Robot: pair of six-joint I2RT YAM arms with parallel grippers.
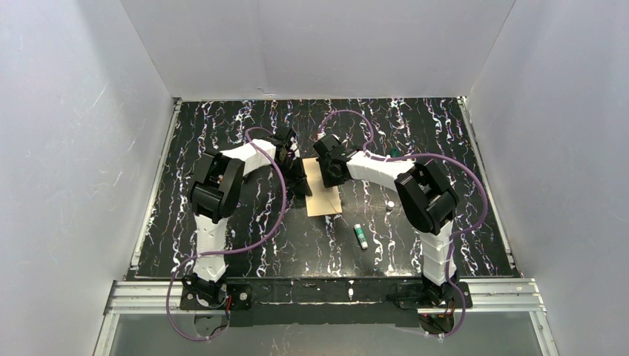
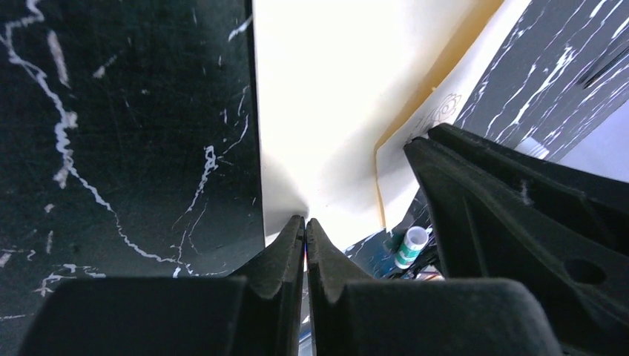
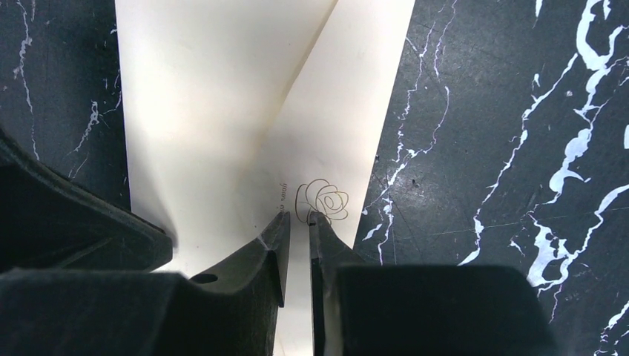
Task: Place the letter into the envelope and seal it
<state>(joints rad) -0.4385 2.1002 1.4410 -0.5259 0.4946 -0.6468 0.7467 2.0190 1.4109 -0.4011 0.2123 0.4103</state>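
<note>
The cream envelope (image 1: 324, 202) lies flat at the table's middle, its far end under both grippers. In the right wrist view the envelope (image 3: 222, 96) shows a diagonal fold and a gold rose print. My right gripper (image 3: 297, 216) has its jaws a narrow slit apart at the rose, with cream paper in the slit; from above, the right gripper (image 1: 330, 182) is over the envelope. My left gripper (image 2: 305, 222) is shut at the edge of the envelope. From above, the left gripper (image 1: 300, 182) is at the envelope's left edge.
A green and white glue stick (image 1: 360, 236) lies near the envelope, toward the front right; it also shows in the left wrist view (image 2: 410, 245). A small white cap (image 1: 389, 204) lies to the right. White walls enclose the black marbled table (image 1: 222, 148).
</note>
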